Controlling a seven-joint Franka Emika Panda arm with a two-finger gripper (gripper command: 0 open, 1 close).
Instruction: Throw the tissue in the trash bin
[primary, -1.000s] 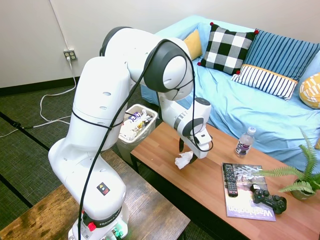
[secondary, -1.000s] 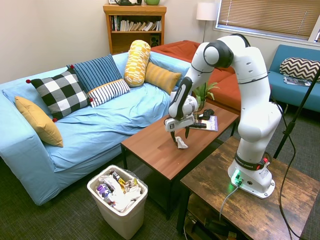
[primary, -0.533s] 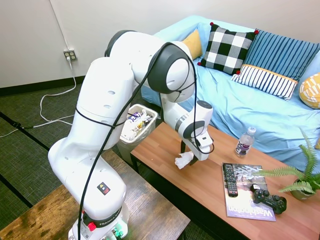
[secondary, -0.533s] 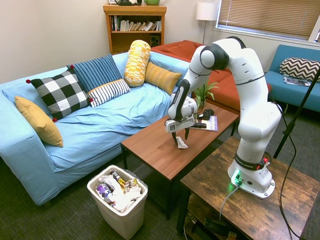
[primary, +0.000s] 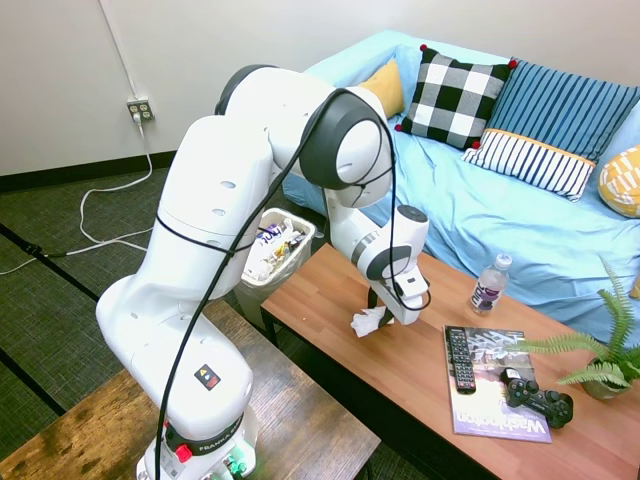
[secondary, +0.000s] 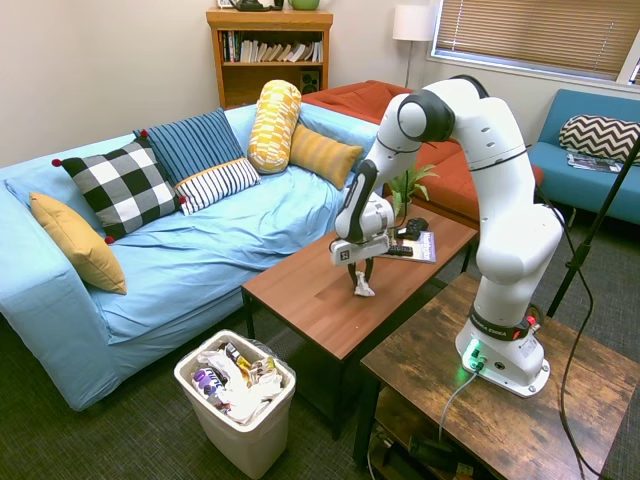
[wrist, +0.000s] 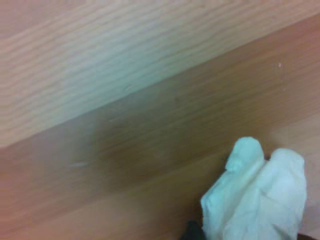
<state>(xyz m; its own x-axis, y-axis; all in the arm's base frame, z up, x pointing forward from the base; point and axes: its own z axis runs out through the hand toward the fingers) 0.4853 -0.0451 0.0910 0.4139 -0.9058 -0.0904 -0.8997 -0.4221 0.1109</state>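
- Bin first, at the left of the first exterior view: one trash bin (primary: 277, 248) stood on the floor beyond the surface's left end, partly behind the arm, with crumpled paper and wrappers showing inside.
- One wooden surface (primary: 340, 290) ran rightward from there, and one tissue (primary: 367, 321) lay on it near its front edge.
- One gripper (primary: 376, 304) was down over the tissue, its dark fingers (secondary: 366, 270) reaching to the wad in the second exterior view; how wide they stood, or whether they had closed on the paper, could not be told from either exterior view.
- The wrist view showed the tissue (wrist: 257, 200) as a pale crumpled wad against the wood grain, close under the camera.
- Further right on the surface stood one clear water bottle (primary: 489, 284), well apart from the tissue.
- Next came one magazine (primary: 495, 400) with one black remote control (primary: 459, 359) lying on its left side.
- One black game controller (primary: 537, 395) rested at the magazine's right edge.
- One green potted plant (primary: 600, 352) stood at the far right end.
- Behind the surface, one blue sofa (primary: 470, 215) carried several cushions.
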